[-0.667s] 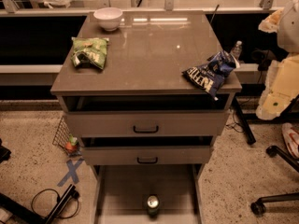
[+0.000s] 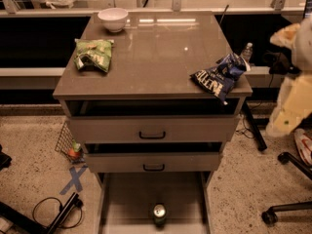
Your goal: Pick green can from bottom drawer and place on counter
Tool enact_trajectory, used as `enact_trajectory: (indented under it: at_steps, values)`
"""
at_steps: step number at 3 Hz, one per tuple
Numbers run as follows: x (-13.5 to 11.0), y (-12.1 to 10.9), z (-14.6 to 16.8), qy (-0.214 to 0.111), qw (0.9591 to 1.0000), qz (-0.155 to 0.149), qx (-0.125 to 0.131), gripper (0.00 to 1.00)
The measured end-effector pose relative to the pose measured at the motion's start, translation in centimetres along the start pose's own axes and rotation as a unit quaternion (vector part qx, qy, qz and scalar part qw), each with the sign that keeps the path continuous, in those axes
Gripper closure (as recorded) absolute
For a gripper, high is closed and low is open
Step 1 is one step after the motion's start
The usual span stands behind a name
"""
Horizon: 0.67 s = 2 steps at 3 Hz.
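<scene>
camera view: green can [image 2: 159, 214] stands upright in the bottom drawer [image 2: 127, 199], at the front, approx centred, apart from both side walls. gripper [image 2: 292, 96] is a pale blur at the right edge, beside the counter [image 2: 156, 52], well apart from the can; spread or closed, can't tell.

risks, imo:
- the arm's way down passes the blue chip bag [image 2: 219, 74], which overhangs the front right corner & could get swept off.
- the can is slim & smooth, so an off-centre pinch may tip it & send it rolling.
- lifting toward the cabinet could clip the middle drawer [image 2: 152, 129], whose front sticks out above.
</scene>
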<state>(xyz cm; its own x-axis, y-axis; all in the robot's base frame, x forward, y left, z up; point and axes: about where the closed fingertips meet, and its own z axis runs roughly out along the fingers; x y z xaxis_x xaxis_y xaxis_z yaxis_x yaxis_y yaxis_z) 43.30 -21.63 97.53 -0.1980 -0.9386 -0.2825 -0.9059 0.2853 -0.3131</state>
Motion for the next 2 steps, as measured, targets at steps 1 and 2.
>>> enact_trajectory:
  at_steps: [1,2]
  values:
    - [5.1,4.5,6.9,-0.084,0.9958,0.034,-0.017,0.00]
    - [9.6,7.3,12.2,-0.154,0.9840,0.089,-0.007,0.00]
